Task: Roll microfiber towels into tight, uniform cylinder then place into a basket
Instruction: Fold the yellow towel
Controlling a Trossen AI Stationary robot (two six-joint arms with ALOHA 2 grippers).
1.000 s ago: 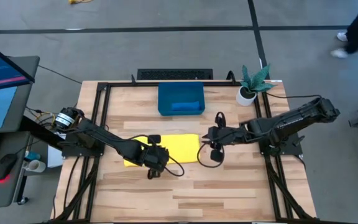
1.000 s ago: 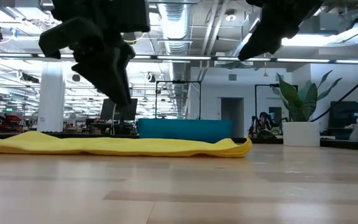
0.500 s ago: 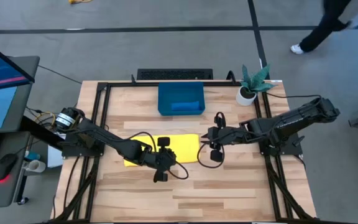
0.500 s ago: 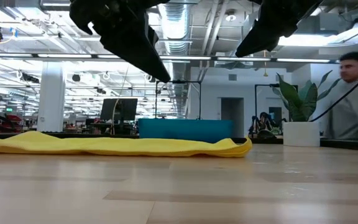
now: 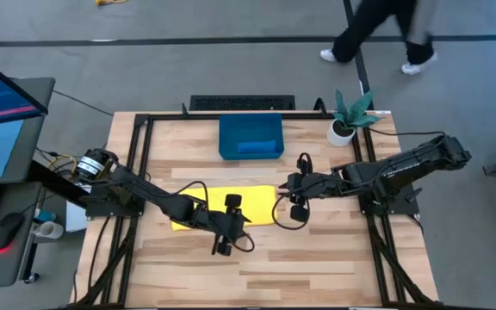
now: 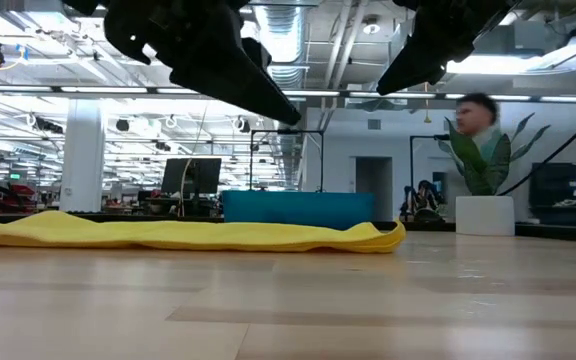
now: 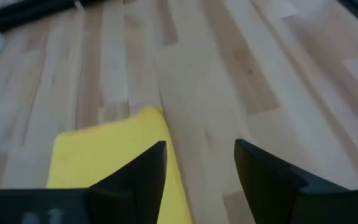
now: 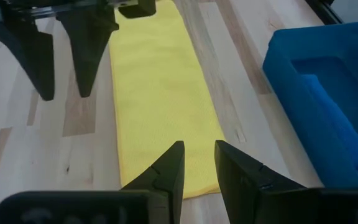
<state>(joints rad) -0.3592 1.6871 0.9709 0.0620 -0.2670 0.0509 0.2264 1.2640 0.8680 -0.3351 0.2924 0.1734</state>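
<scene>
A medium-blue cloth (image 5: 257,147) already lies in the shallow dark-blue plastic tray (image 5: 250,137) near the bench's far edge. The bright yellow microfiber towel (image 5: 252,203) lies flat mid-bench, unrolled. Left gripper (image 5: 225,246) and right gripper (image 5: 298,213) hover, fingers apart, empty. Bare wood toward the near edge leaves room.

Matt yellow cloth towel (image 8: 160,99), smooth blue plastic basket (image 8: 291,68), satin pale wood-plank table (image 5: 317,258).

There are two towels: one yellow towel (image 5: 231,207) and one blue towel (image 5: 255,147). One basket (image 5: 229,129). One plant (image 5: 348,114). Two arms.
</scene>
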